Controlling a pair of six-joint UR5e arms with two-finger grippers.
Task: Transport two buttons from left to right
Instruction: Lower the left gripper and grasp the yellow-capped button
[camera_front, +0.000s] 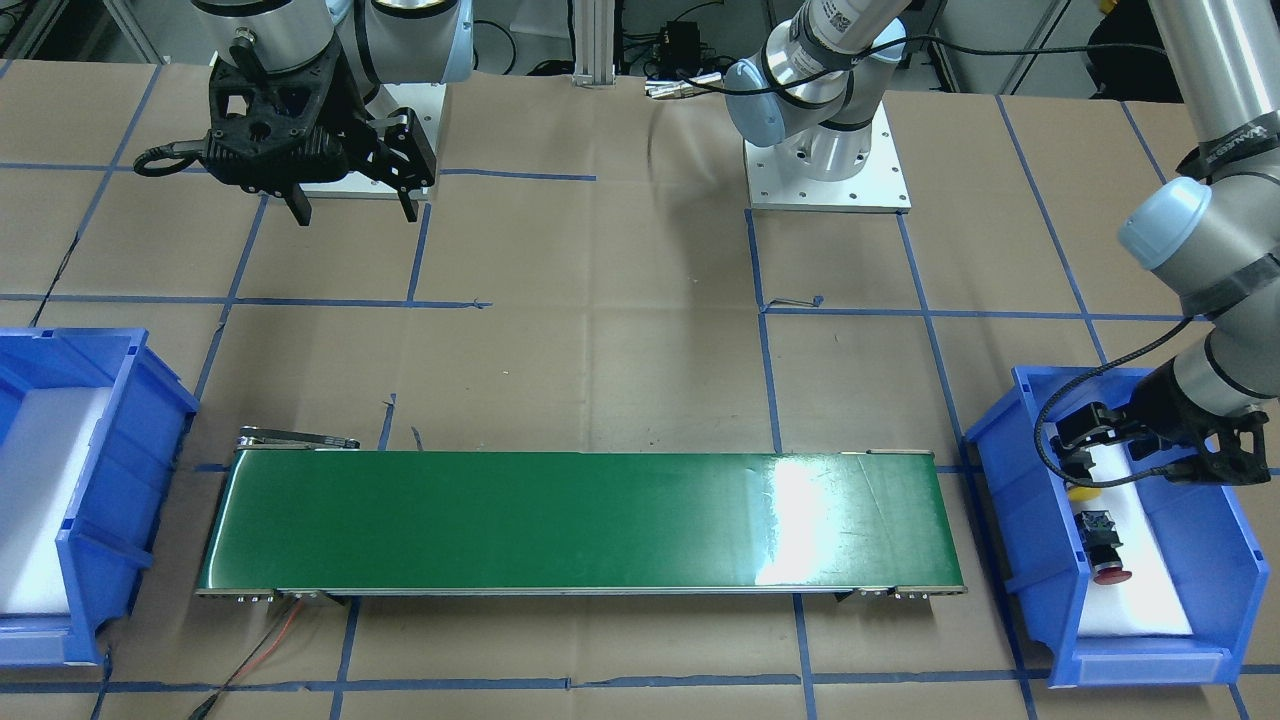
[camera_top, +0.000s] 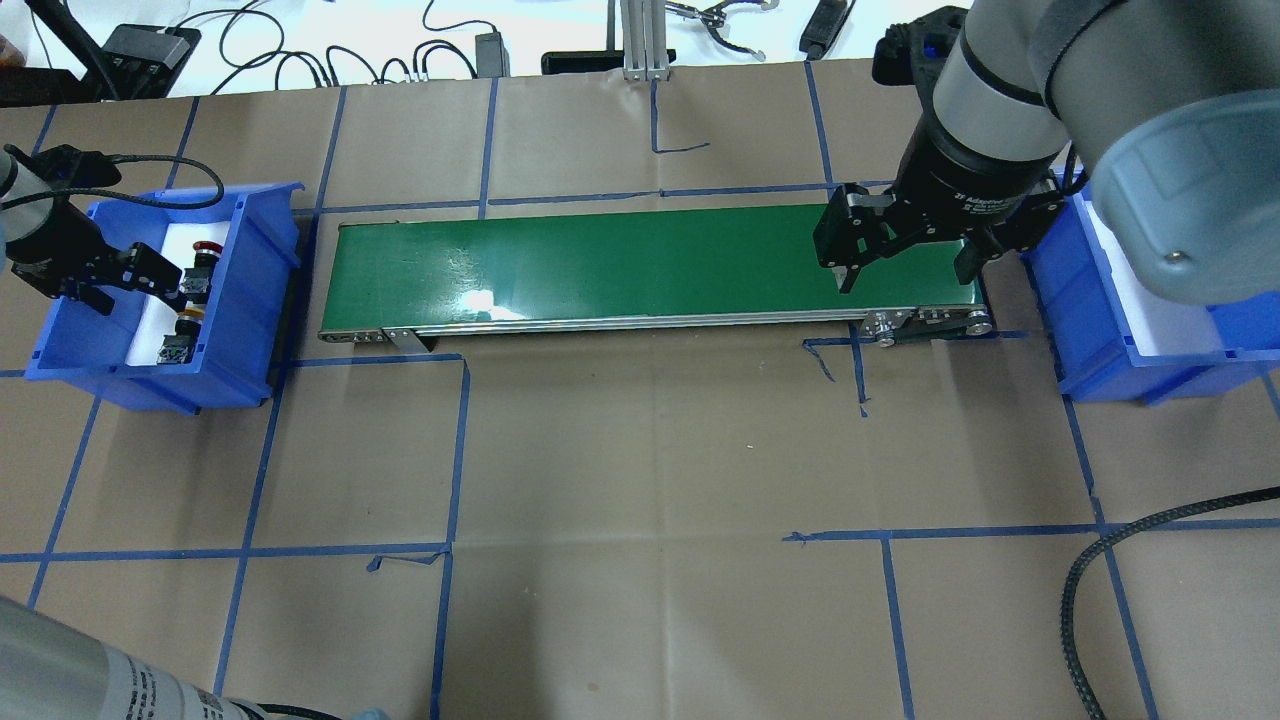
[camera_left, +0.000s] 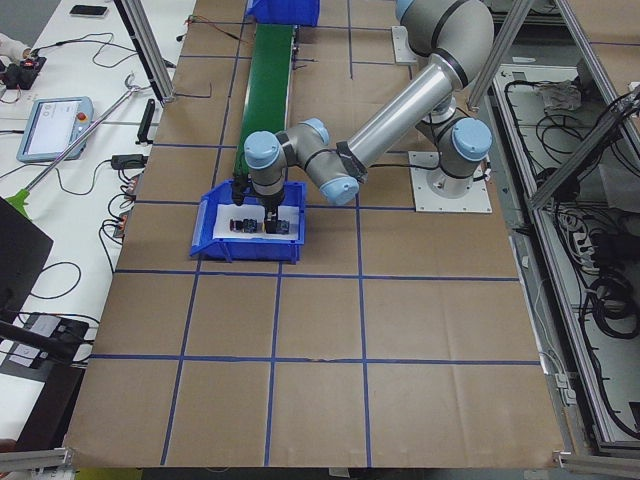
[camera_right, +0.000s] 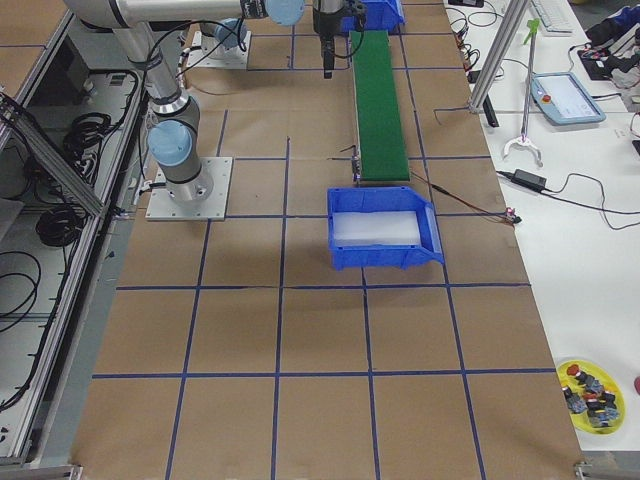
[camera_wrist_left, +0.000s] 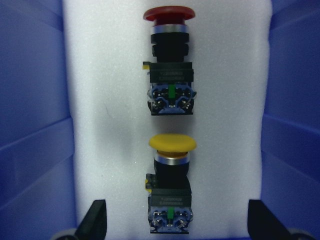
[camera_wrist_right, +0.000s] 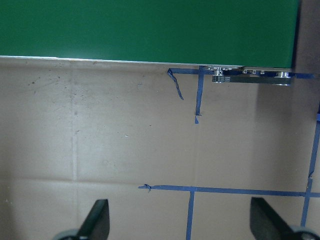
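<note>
Found the left gripper (camera_wrist_left: 178, 222) spread wide, poised over the yellow button (camera_wrist_left: 170, 187) in the left bin (camera_wrist_left: 35, 125), its long axis across the closing line, the red button (camera_wrist_left: 169, 65) just beyond. Found the right gripper (camera_wrist_right: 180, 222) likewise apart, far off near the conveyor (camera_wrist_right: 150, 30).

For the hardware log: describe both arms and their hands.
Both arms, left arm and right arm, are silver tubes with pale blue joint caps. The left hand and right hand are black, two-fingered, fed by black braided cables; the right's wrist bears white lettering.
</note>
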